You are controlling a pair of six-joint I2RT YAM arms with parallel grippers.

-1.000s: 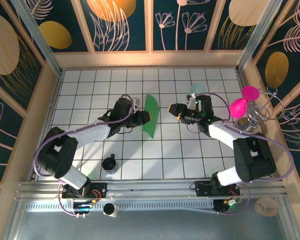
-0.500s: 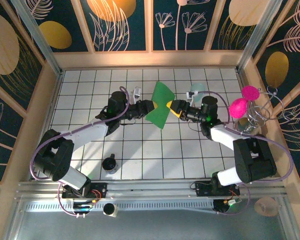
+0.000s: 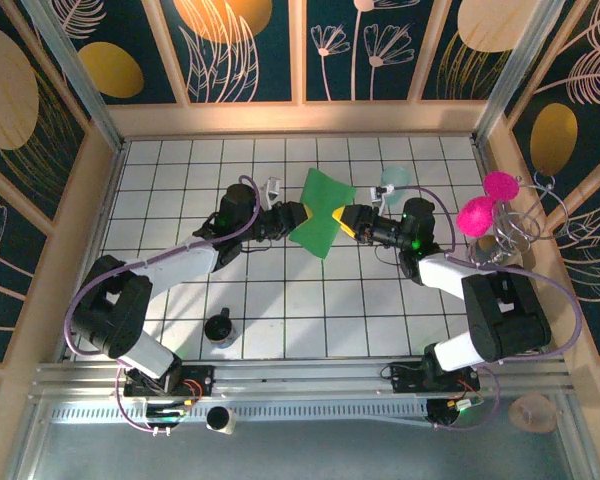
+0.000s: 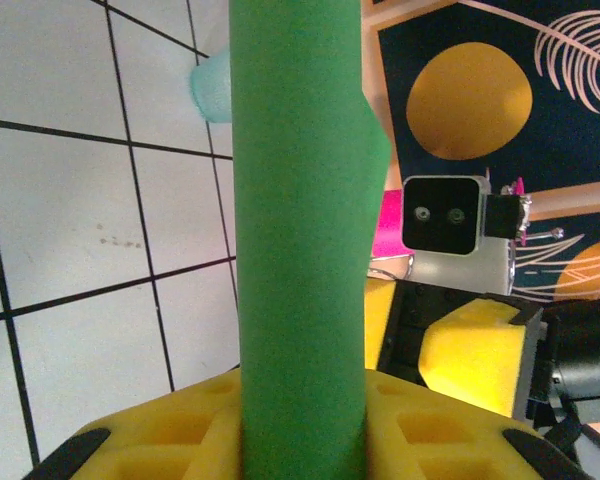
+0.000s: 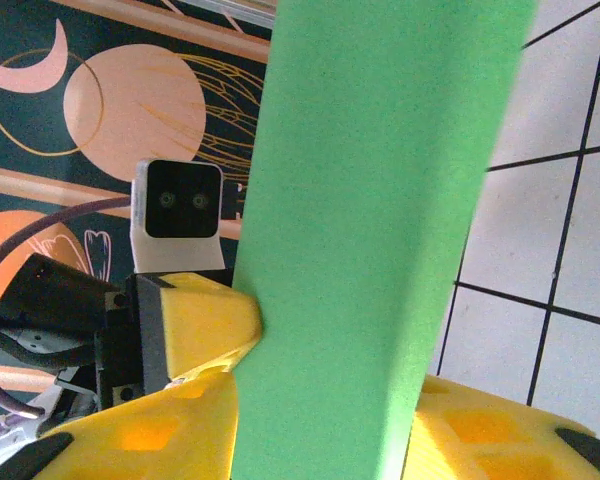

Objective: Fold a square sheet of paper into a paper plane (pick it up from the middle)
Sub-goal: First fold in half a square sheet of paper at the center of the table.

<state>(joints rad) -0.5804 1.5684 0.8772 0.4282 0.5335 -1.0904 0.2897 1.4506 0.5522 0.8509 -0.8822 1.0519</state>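
The square sheet of paper is bright green and hangs above the tiles in the middle of the table, between both arms. My left gripper is shut on its left edge, and my right gripper is closing on its right edge. In the left wrist view the sheet rises edge-on from between my yellow pads, with the right gripper's yellow finger behind it. In the right wrist view the sheet stands between my pads, and the left gripper's finger touches its left edge.
A pale teal translucent cup stands just behind the right gripper. A small dark cup sits near the front left. Pink shapes and a wire stand are at the right wall.
The left gripper carried the sheet toward the back and turned it flatter. The right gripper rose and began to close on the sheet's right edge.
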